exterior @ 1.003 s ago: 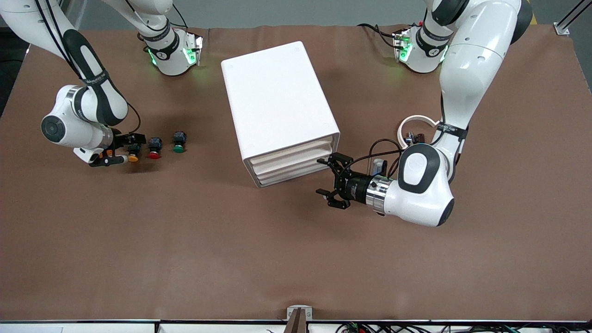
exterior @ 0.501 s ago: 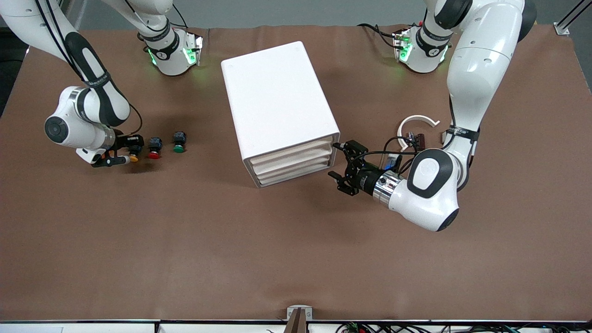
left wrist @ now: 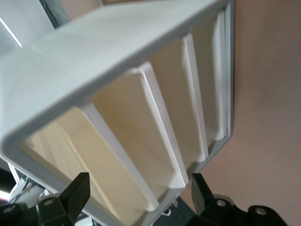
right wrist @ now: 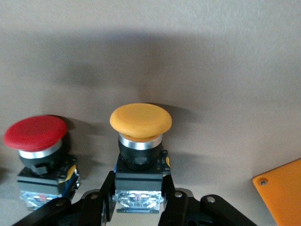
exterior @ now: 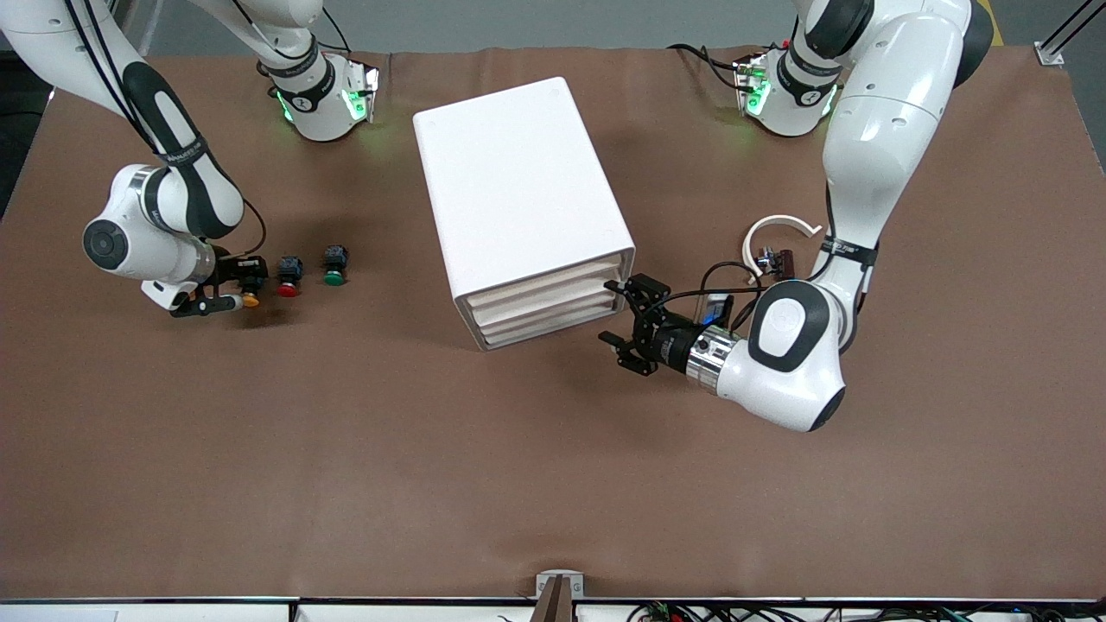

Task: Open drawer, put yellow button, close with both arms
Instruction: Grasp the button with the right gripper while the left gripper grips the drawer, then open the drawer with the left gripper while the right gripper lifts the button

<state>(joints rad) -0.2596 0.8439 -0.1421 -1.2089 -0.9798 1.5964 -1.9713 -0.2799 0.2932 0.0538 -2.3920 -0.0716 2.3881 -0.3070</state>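
Observation:
The white cabinet (exterior: 518, 190) stands mid-table with its four drawers pushed in; the top drawer (exterior: 540, 278) is closed. My left gripper (exterior: 624, 324) is open and empty, at the cabinet's front corner toward the left arm's end. The left wrist view shows the drawer fronts (left wrist: 141, 132) close up between its spread fingers (left wrist: 75, 193). The yellow button (exterior: 250, 299) stands on the table toward the right arm's end. My right gripper (exterior: 232, 289) is shut on the black body of the yellow button (right wrist: 140, 120), its fingers (right wrist: 106, 193) pressed against both sides.
A red button (exterior: 288, 287) and a green button (exterior: 333, 276) stand beside the yellow one, toward the cabinet. An orange plate corner (right wrist: 282, 193) lies by the right gripper. A white ring piece (exterior: 782, 226) and a small dark part (exterior: 775, 257) lie by the left arm.
My left gripper swung out toward the left arm's end, then came back to the cabinet's front corner. My right gripper's fingers closed in on the yellow button's body.

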